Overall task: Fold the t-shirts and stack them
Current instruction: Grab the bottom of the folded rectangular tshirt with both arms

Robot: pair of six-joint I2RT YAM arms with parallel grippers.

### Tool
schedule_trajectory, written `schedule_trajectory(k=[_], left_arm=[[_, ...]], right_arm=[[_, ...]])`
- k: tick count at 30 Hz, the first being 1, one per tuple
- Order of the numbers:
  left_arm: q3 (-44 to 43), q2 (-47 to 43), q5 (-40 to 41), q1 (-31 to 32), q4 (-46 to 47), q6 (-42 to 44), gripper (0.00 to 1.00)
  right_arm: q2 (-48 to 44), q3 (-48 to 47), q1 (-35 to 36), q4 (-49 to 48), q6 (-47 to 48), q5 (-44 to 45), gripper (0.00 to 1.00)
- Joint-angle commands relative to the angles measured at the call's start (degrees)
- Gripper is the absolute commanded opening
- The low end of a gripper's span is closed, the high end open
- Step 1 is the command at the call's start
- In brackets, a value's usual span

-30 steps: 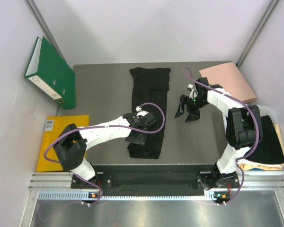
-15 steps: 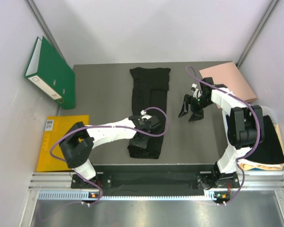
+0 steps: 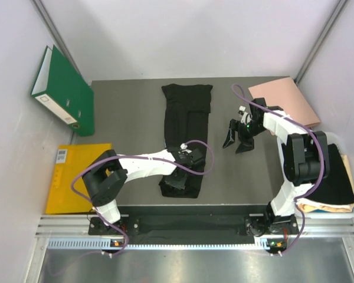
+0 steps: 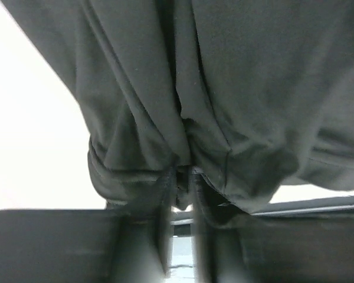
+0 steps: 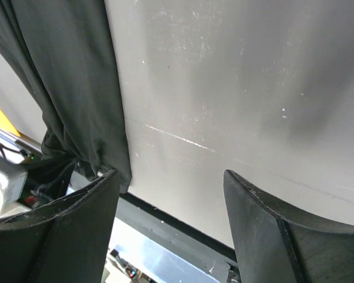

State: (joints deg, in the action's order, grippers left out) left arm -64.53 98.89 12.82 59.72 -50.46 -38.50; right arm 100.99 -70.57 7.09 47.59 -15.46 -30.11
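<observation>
A long, folded black t-shirt [image 3: 186,118] is laid lengthwise on the worktop [image 3: 130,112]. Its near end is bunched at the left fingers [image 4: 156,236], which are drawn almost together, with a fold of the hem pinched between their tips. The right fingers [image 5: 65,230] are held wide apart with nothing between them, above bare worktop, the shirt lying near on their left. A salmon-pink folder [image 3: 286,100] is seen beyond the right fingers.

— Where do we look from?
— Overhead, we face down on the whole bench [image 3: 130,112]. At the left wrist we press close to the black t-shirt [image 4: 236,88]. At the right wrist we see bench and that shirt's edge.
</observation>
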Motion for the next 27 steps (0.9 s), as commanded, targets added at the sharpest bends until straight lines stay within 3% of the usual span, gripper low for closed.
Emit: schedule_trajectory(k=[1,4,14,21,27], left_arm=[[0.2,2.3,0.4,0.2,0.5,0.4,0.13],[-1.6,1.7,2.5,0.3,-1.5,-0.4,0.0],[-12.4,-5.1,9.7,0.2,-12.6,-5.4,0.0],[-17.5,-2.6,-3.3,0.3,-8.3,0.2,0.0],[-16.6,2.7,-8.5,0.7,-9.0,2.2,0.0]], right_arm=[[-1.8,0.3,-0.9,-0.4,0.7,-0.7,0.71],[-2.2,0.4,-1.2,-0.4,0.7,-0.6,0.71],[-2.1,1.7,-1.4,-1.1,0.8,-0.7,0.71],[-1.6,2.1,-1.3,-1.5,0.9,-0.8,0.71],[-1.5,1.8,-1.3,-0.8,1.3,-0.9,0.71]])
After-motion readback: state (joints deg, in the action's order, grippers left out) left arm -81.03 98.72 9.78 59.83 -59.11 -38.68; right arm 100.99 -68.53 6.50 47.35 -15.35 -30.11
